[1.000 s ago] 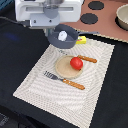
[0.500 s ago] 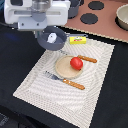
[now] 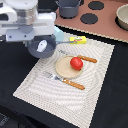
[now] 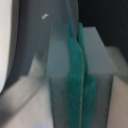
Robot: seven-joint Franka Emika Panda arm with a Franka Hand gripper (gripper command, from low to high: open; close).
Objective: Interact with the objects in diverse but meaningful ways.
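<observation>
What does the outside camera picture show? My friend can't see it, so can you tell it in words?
A white robot arm holds a small dark frying pan up over the far corner of a striped placemat. On the mat sits a round beige plate with a red tomato on it, a fork and knife beside it, and a yellow packet nearby.

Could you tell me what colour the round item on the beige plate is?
Red: the tomato on the plate, clearest in the exterior view.

Even bright lighting, soft low-resolution exterior view, wrist view heavily blurred
</observation>
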